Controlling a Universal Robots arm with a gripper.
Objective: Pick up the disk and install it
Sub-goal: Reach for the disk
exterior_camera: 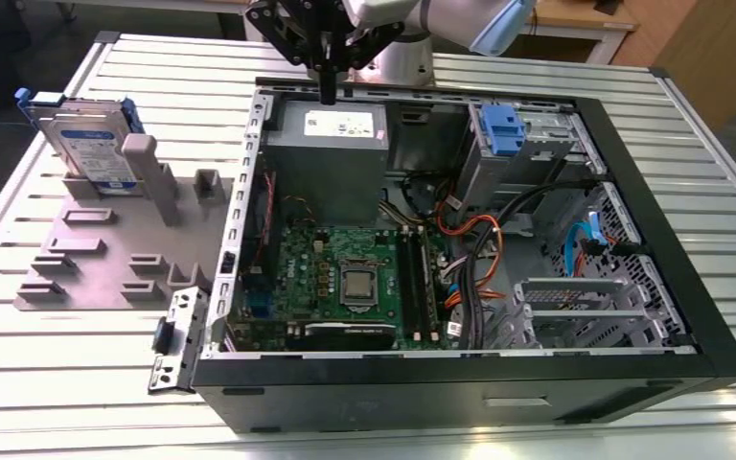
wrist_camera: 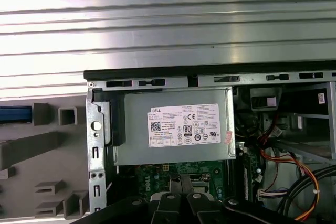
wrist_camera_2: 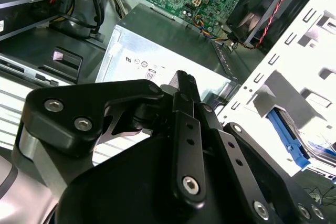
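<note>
Hovering above the power supply (exterior_camera: 326,144) at one end of the open case (exterior_camera: 675,316), the gripper (exterior_camera: 329,93) has its fingers pressed together and grips nothing. The disk (exterior_camera: 87,144) stands on edge in the grey fixture (exterior_camera: 100,249) on the table (exterior_camera: 35,364), outside the case and well off toward the exterior view's left of the gripper, with its long axis roughly upright and its label face toward that camera. Between the two rises the case's perforated end wall (exterior_camera: 256,144), and a fixture post (exterior_camera: 142,163) stands just beside the disk's near edge.
</note>
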